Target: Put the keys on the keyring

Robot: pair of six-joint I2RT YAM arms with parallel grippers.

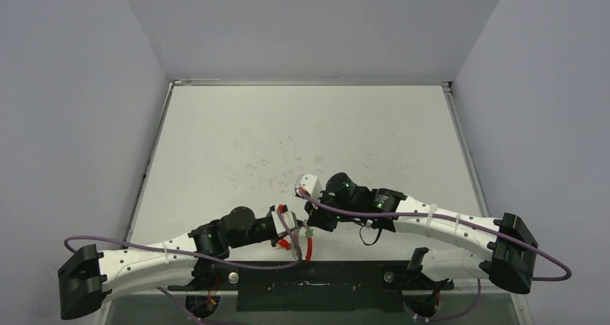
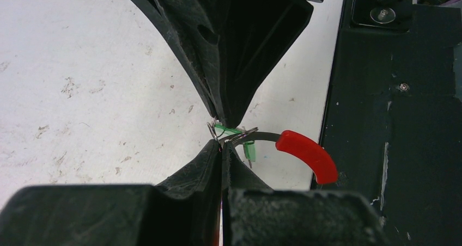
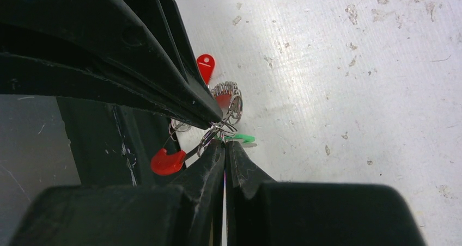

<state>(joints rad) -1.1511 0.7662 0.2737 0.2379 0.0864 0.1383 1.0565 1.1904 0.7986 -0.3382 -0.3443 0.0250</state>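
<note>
Keyring point(image 2: 308, 153) noted at 6 o'clock of table point(image 1: 302, 138), clamped by left gripper point(image 2: 220, 148) on bare wire. Right gripper point(image 3: 224, 143) pinched together, apparently on keys point(image 2: 229, 130). Keys judged light, slippery, best taken by green heads; ring wire stiff, springy.

No legible text, no labels, no brand names, no numbers on any surface in view, small pale mark on a red tab point(image 3: 205, 66) in the right wrist view, too small to read
</note>
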